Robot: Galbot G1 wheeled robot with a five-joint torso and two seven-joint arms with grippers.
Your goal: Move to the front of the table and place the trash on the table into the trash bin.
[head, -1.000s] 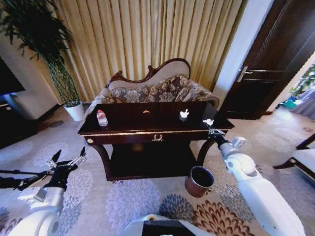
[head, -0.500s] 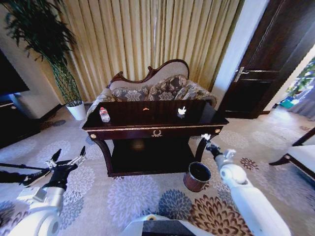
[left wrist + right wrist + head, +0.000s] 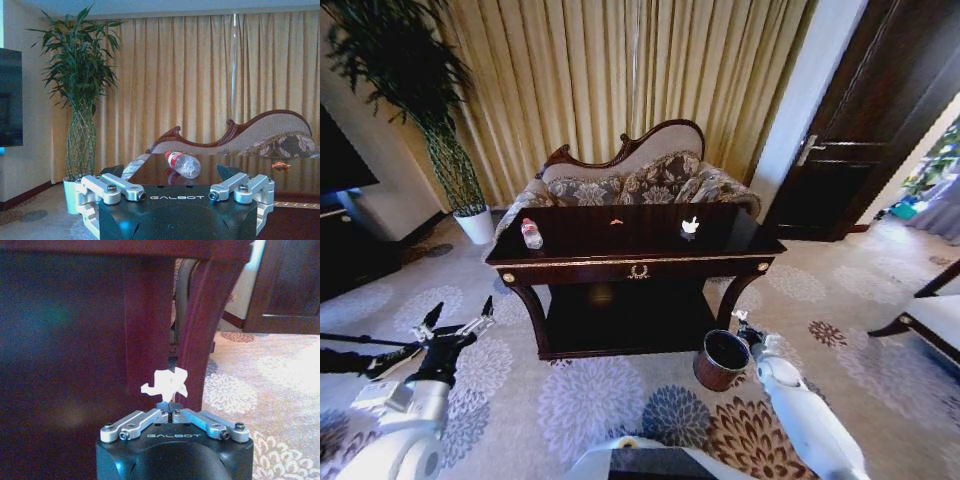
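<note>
Left gripper (image 3: 455, 333): we see it parked high over the flowered carpet, fingers spread wide, grasping nothing.
Table (image 3: 570, 265): glossy dark wood with gold trim and curved legs; bare carpet lies open in front of it.
Bottle (image 3: 531, 234): clear plastic, lying near the table's left end.
Orange scrap (image 3: 617, 222): tiny, at the tabletop's back middle.
White wad (image 3: 691, 227): crumpled, on the tabletop toward the right.
Trash bin (image 3: 722, 359): round, reddish-brown, dark inside, on the floor by the right front leg.
Right gripper (image 3: 170, 407): just beside the bin's rim, clenched on a crumpled white paper scrap (image 3: 166, 383).
</note>
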